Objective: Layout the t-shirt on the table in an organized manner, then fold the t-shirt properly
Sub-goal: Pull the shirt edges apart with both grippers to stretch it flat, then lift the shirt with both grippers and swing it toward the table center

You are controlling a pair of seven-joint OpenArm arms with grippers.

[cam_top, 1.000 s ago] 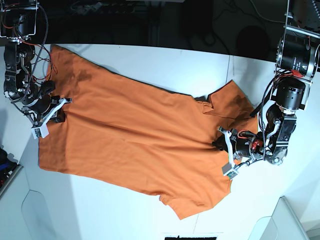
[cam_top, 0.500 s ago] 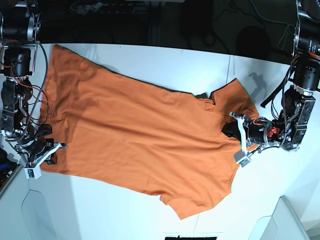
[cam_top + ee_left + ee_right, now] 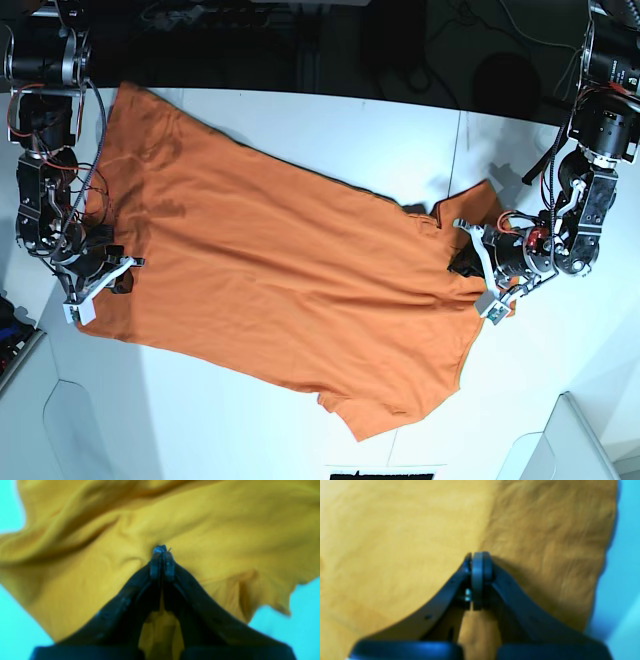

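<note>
Right arm: at the base view's left edge, hanging down from its mount, wrist bent toward the shirt's hem.
Right gripper (image 3: 98,290): jaws pressed together, empty, over the cloth just inside the hem edge of the t-shirt (image 3: 270,260).
T-shirt: spread mostly flat and slanted across the white table (image 3: 330,125), hem at left, collar at right, one sleeve pointing toward the near edge.
Left gripper (image 3: 478,268): fingers closed on bunched cloth at the collar end.
Left arm: reaches in from the right edge, forearm folded low.
</note>
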